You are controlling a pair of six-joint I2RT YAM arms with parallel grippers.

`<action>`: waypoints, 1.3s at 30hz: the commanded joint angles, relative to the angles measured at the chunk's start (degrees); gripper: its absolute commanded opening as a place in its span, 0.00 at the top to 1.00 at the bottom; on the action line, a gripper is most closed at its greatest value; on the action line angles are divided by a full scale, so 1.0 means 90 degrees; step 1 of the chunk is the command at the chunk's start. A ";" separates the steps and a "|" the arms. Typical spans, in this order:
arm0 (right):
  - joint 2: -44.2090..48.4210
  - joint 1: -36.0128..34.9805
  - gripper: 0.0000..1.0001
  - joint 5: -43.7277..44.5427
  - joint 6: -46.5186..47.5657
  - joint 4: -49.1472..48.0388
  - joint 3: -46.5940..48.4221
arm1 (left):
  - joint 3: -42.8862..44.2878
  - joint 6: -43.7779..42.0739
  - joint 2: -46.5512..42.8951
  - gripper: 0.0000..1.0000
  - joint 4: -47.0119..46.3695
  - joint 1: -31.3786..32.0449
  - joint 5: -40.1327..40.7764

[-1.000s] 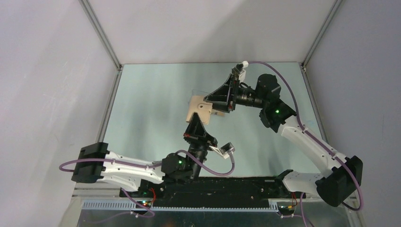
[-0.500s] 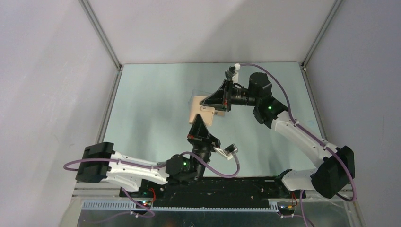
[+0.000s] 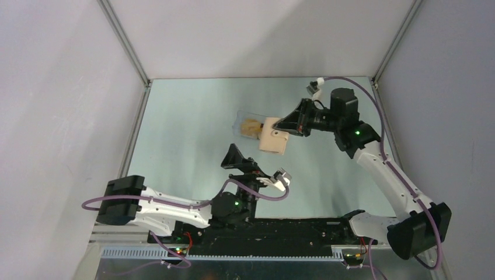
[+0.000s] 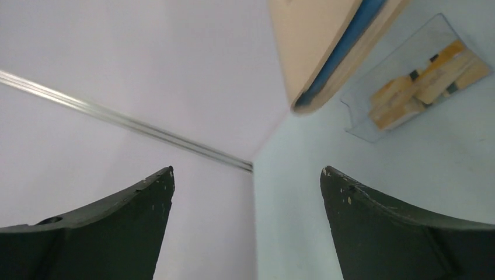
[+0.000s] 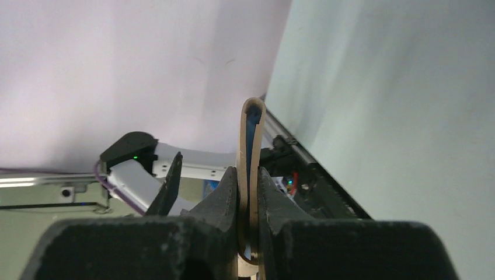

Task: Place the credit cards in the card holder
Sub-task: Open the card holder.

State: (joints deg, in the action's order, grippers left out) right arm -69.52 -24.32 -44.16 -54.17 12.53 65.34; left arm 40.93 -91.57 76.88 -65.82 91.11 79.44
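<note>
Pinching card holder (image 3: 272, 143), right end effector (image 5: 248, 176)

Card holder (image 3: 273, 142) in right end effector (image 3: 280, 125) hangs just beside tray (image 3: 240, 117); table (image 3: 187, 122) beyond open.

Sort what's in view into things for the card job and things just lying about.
For the job: cards, lying in the clear tray; wallet, pinched in the right gripper; left gripper, open, empty.
Just lying about: clear tray, only holding the cards; table.
</note>
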 commanded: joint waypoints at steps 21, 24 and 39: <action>0.1145 0.0831 1.00 -0.1877 0.1719 -0.0277 -0.1014 | 0.0177 1.5270 -0.3187 0.02 0.7036 -0.4570 -1.0804; 0.1144 0.0834 1.00 -0.1938 0.1491 -0.0627 -0.1112 | -0.0341 1.6298 -0.3246 0.02 0.5626 -0.4906 -1.1649; 0.0812 0.0187 1.00 -0.1845 -0.0213 -0.2986 -0.1323 | -0.0214 1.7062 -0.2074 0.36 0.3850 -0.4943 -1.2813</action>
State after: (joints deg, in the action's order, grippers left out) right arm -61.60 -21.02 -60.71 -52.31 -6.83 53.28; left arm 36.56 59.83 57.34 -24.88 46.85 -32.25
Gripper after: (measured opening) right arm 0.120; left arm 0.701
